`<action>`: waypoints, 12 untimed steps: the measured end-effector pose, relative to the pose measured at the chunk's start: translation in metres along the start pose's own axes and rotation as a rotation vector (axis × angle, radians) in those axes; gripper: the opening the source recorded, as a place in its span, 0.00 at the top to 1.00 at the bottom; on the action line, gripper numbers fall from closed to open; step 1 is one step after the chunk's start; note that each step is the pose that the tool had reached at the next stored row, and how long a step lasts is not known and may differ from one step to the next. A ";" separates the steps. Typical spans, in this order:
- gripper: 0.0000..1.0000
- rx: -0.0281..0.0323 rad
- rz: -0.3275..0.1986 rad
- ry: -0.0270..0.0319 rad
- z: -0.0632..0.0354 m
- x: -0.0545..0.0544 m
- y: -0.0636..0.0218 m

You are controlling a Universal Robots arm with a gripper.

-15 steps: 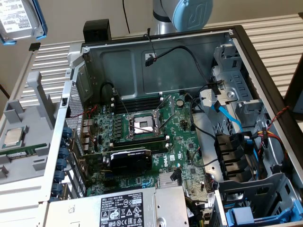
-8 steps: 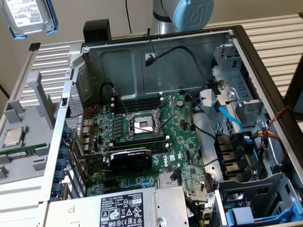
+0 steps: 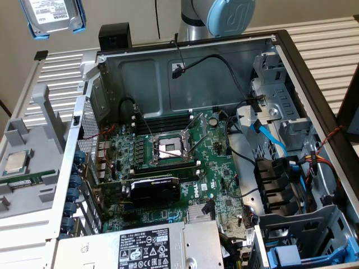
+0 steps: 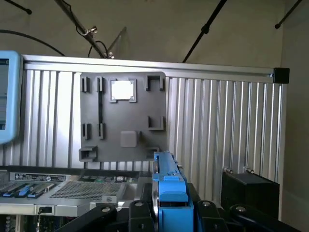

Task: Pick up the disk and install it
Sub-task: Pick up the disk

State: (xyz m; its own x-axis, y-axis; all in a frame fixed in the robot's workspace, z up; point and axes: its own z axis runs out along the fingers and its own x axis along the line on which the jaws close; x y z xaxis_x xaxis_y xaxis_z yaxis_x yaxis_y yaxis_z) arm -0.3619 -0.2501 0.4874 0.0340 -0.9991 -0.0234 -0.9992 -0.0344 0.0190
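We've got the disk point(image 4: 170, 186) clenched edge-on in the gripper point(image 4: 169, 212). Prob. heavy, rigid, shock-sensitive; we'd hold it by the blue side rails, high beside the open computer case point(image 3: 291, 67).

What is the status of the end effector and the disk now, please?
End effector shut on disk, held high beside the open computer case. Disk not installed. Nothing touching it.

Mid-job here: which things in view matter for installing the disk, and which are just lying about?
Job in hand:
- disk, clamped in the gripper, up off the table
- open computer case, likely where it goes

Lying about:
- processor chip on the grey tray
- graphics card, seated inside the case
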 end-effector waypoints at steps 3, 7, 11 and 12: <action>0.63 -0.0002 0.000 0.0000 -0.0044 0.001 -0.0127; 0.63 -0.0007 0.000 0.0000 -0.0132 0.006 -0.0287; 0.63 -0.0010 0.000 0.0000 -0.0166 0.014 -0.0393; 0.63 -0.0009 0.000 -0.0001 -0.0167 0.016 -0.0410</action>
State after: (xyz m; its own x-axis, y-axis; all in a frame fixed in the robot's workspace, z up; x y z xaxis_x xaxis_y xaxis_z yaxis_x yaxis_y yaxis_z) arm -0.3201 -0.2649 0.5029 0.0341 -0.9991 -0.0235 -0.9992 -0.0345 0.0199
